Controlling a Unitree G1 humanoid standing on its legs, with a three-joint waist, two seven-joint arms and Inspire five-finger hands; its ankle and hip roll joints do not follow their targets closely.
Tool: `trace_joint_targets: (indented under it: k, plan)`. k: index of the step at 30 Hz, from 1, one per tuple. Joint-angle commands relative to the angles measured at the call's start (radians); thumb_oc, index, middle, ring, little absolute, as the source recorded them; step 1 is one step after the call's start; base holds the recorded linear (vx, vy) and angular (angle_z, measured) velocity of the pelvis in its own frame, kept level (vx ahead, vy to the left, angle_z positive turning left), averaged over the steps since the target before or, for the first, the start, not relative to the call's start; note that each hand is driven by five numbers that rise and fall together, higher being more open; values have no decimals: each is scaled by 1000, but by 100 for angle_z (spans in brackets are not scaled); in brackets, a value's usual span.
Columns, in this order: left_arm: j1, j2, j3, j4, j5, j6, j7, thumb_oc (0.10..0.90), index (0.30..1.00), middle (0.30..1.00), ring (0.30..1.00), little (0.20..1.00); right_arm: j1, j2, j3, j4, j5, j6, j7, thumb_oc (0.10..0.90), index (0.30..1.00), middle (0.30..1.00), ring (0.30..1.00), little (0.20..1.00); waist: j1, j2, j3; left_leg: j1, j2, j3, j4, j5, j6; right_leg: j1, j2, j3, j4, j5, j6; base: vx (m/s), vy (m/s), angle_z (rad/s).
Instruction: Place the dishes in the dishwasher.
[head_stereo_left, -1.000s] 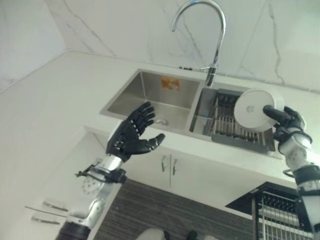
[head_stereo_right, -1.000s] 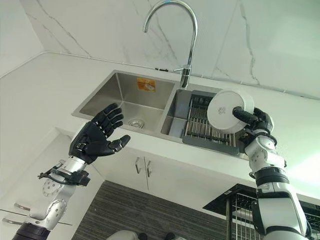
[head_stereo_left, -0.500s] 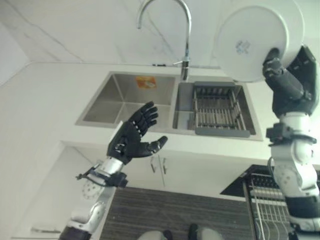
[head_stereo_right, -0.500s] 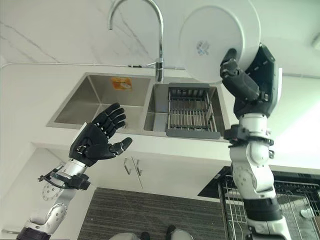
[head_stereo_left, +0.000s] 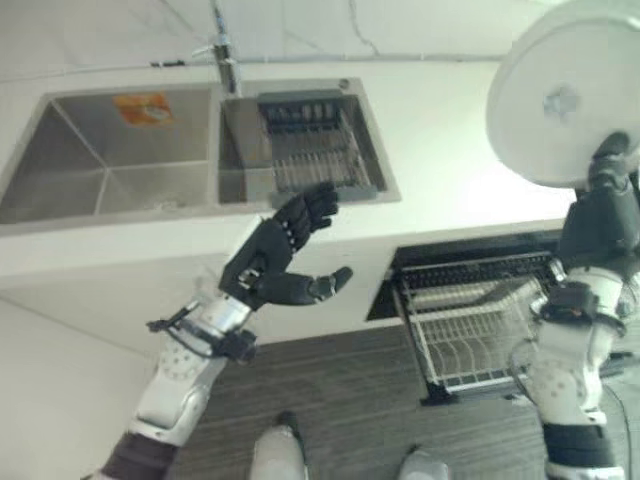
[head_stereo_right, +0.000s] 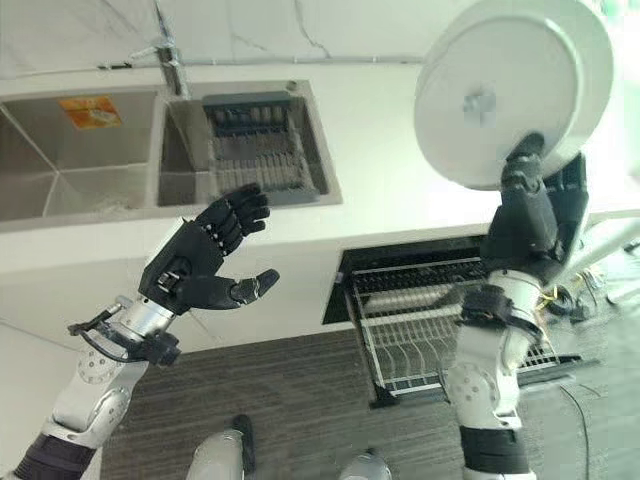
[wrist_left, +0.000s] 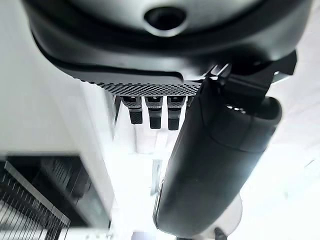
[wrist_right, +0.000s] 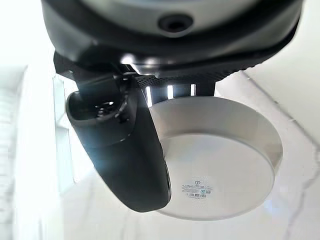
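i have the white plate (head_stereo_right: 512, 90) up in my right hand (head_stereo_right: 530, 215), thumb and fingers pinched on its lower rim, the underside with its foot ring facing the head camera. in the right wrist view the thumb lies across the plate's base (wrist_right: 215, 160) and the fingers sit behind the rim, so the grip looks firm. the plate is high in the air, above the white surface (head_stereo_left: 440, 150) and over toward the open dishwasher, not touching anything but my hand.

my left hand (head_stereo_left: 275, 265) hovers empty in front of the surface edge, fingers spread and relaxed, thumb out to the side.

the dishwasher rack (head_stereo_left: 470, 320) is pulled out below the surface, just beside my right arm. its wire tines look bare as far as i can see, though the far part is hidden behind my forearm. so i judge nothing is loaded yet, or very little.

the sink (head_stereo_left: 110, 150) on my left looks empty in its open basin, and the drain basket (head_stereo_left: 310, 140) in the other basin shows no dishes that i can make out.

what is left, as i read it: bring this plate down, turn it on edge and slot it between the tines, then let go. the carrying part is under way; the placing is not done.
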Motion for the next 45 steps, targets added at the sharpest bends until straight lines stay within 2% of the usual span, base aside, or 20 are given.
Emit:
trace_joint_targets:
  k: [1,2,3,5,6,10,12,16,17,18,22,24,25,26,28,30,32,39,41,45]
  plan:
    - [-9,-32,27,-153,12,-76,12,800,900,900,900,900,-40,-66,-104,-149,-37,-98,-60,400,300,300,300,300,-32,-1,-147,98,-45,5,-21,-148,45,-51,-33,1,56,-15,49,10,-305,-57]
    - [9,-42,33,-161,14,-68,13,800,900,900,900,900,-14,-65,-113,-174,-36,-95,-69,400,300,300,300,300,-45,2,-152,100,-35,10,-21,-143,38,-54,-20,12,56,-27,42,17,-266,-39]
    - [27,-46,30,-145,9,-87,4,800,900,900,900,900,17,-62,-124,-190,-36,-94,-77,400,300,300,300,300,-56,8,-155,98,-28,13,-21,-136,29,-57,-9,23,56,-31,36,9,-165,-41]
    - [36,-59,15,-152,28,-71,3,800,900,900,900,900,9,-64,-107,-169,-38,-107,-85,400,300,300,300,300,-63,11,-164,102,-15,22,-21,-130,17,-56,9,26,56,-46,19,13,-159,-23]
    - [40,-47,-8,-122,37,-98,-1,800,900,900,900,900,-2,-70,-100,-160,-57,-96,-109,400,300,300,300,300,-68,18,-169,98,-3,18,-21,-116,5,-57,21,32,56,-48,12,10,-158,-7]
    - [43,-44,-26,-124,47,-50,-23,800,900,900,900,900,-28,-89,-78,-147,-122,-63,-163,400,300,300,300,300,-82,32,-172,96,22,27,-21,-99,-12,-58,42,32,56,-61,-7,-17,-86,-7]
    - [75,-43,-26,-121,49,-33,-36,800,900,900,900,900,-2,-96,-86,-167,-208,-19,-186,400,300,300,300,300,-91,43,-172,88,36,30,-21,-89,-20,-65,49,35,56,-66,-11,-73,-24,-7]
    - [151,-24,-10,-81,70,-2,-59,800,900,900,900,900,96,-137,-125,-186,-572,65,-229,400,300,300,300,300,-111,57,-176,78,51,39,-21,-76,-31,-74,57,39,56,-72,-12,-66,4,-4]
    - [171,-19,-6,-69,75,6,-66,800,900,900,900,900,114,-160,-131,-182,-667,99,-215,400,300,300,300,300,-112,59,-176,77,53,41,-21,-75,-33,-75,57,36,56,-73,-11,-83,26,3]
    - [220,3,-18,9,103,4,-50,800,900,900,900,900,157,-244,-129,-166,-751,177,-215,400,300,300,300,300,-122,61,-174,76,60,51,-21,-67,-36,-77,59,35,56,-71,-11,-83,28,2]
    - [271,10,-30,137,141,1,-32,800,900,900,900,900,202,-262,-126,-128,-811,221,-202,400,300,300,300,300,-127,61,-170,75,61,59,-21,-66,-35,-79,57,30,56,-72,-9,-55,22,-1]
    - [295,8,-35,204,142,11,-23,800,900,900,900,900,220,-276,-116,-115,-905,254,-225,400,300,300,300,300,-126,60,-168,74,60,62,-21,-66,-34,-79,56,29,56,-72,-7,-59,42,2]
    - [306,-3,-46,310,136,15,-13,800,900,900,900,900,220,-309,-88,-82,-1025,303,-250,400,300,300,300,300,-121,58,-166,72,58,62,-21,-66,-33,-81,53,26,56,-72,-4,-55,46,6]
    - [314,-13,-49,370,143,12,-8,800,900,900,900,900,215,-332,-77,-58,-1040,332,-239,400,300,300,300,300,-116,56,-166,71,57,63,-21,-67,-33,-80,52,22,56,-73,-2,-37,37,8]
    - [324,-27,-46,426,141,16,0,800,900,900,900,900,220,-345,-70,-38,-1046,340,-224,400,300,300,300,300,-111,53,-165,69,55,62,-21,-68,-32,-79,51,18,56,-74,-1,-4,24,6]
    - [330,-63,-43,527,157,4,9,800,900,900,900,900,224,-348,-43,-14,-1093,365,-223,400,300,300,300,300,-102,48,-162,67,49,56,-21,-71,-30,-76,46,13,56,-74,0,0,0,0]
    - [339,-104,-29,643,188,-15,23,800,900,900,900,900,217,-336,-6,58,-1087,388,-250,400,300,300,300,300,-83,40,-159,59,38,40,-21,-75,-26,-74,38,5,56,-74,3,-2,8,17]
    - [338,-151,-22,797,217,-37,54,800,900,900,900,900,137,-309,139,282,-1246,386,-356,400,300,300,300,300,-31,37,-159,49,17,2,-21,-78,-19,-61,29,-13,56,-78,1,31,18,19]
    - [333,-158,-22,839,226,-57,65,800,900,900,900,900,87,-297,198,409,-1302,399,-464,400,300,300,300,300,-5,38,-160,46,10,-16,-21,-77,-16,-50,25,-26,56,-82,-1,60,20,30]
    - [331,-151,-45,853,225,-77,96,800,900,900,900,900,20,-275,272,585,-1355,427,-562,400,300,300,300,300,32,42,-162,41,-2,-44,-21,-76,-13,-35,20,-45,56,-86,-5,53,25,28]
